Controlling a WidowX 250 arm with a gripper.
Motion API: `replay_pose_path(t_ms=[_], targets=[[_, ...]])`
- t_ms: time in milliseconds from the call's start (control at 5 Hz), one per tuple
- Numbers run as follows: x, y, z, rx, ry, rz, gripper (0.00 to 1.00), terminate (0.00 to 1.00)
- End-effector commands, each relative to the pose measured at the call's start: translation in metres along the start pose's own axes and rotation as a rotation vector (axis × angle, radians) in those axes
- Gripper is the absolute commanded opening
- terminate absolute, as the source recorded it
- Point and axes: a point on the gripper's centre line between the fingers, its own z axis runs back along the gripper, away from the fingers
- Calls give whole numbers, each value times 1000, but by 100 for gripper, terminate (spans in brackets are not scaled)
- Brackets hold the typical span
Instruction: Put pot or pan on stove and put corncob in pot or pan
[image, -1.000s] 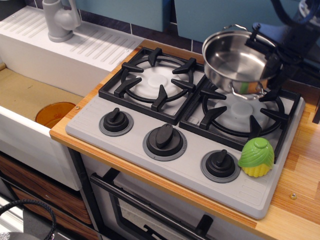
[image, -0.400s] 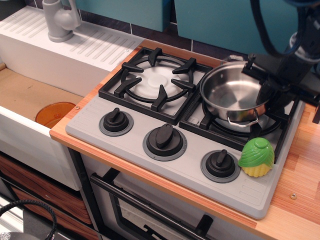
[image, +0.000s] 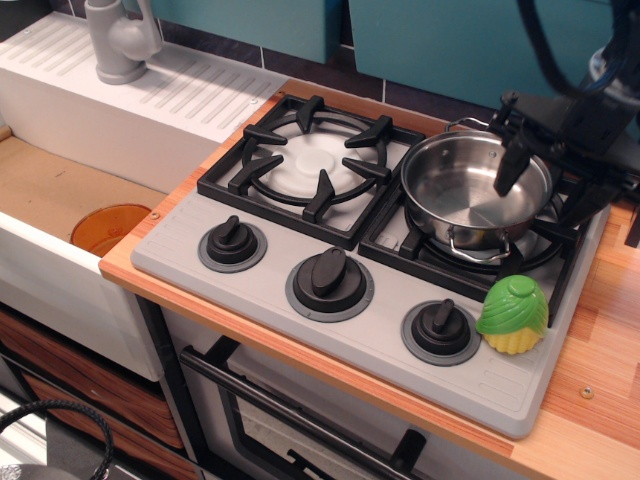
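Since only the one overhead view is given, everything rests on it. The pot (image: 455, 195) sits upright on the right rear burner grate (image: 418, 238) of the stove (image: 390, 335), empty and shiny, its near handle facing the stove's front edge. The pincer (image: 542, 178) hangs at the pot's right rim. One dark finger (image: 513, 165) reaches down inside the bowl, clear of the wall. The other is mostly lost in the dark mass beyond the rim. The jaws look parted and released, holding nothing.

The corncob (image: 513, 315) stands at the stove's front right corner, just beside the right knob (image: 441, 330) and near the edge where the stove meets the wooden counter (image: 605, 320). It rests on its yellow base with the green husk on top, so its long axis runs roughly upright, leaning a little.

From the pincer the corncob lies toward the front edge of the stove, almost straight forward and lower, with the pot's near rim and handle between them. By my judgement the pot step is done. The next move calls for lifting clear of the rim, travelling forward, and closing across the cob's sides from above.
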Motion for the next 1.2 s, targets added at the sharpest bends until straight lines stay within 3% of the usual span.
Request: replay_pose_path(t_ms=[0,400,600,1000], targets=[[8,9,44,-29,-47,13,100,0],[8,9,44,-29,-47,13,100,0],[-20,4,42,8,-96,79,100,0],[-53,-4,51,98,-107,114,100,0]])
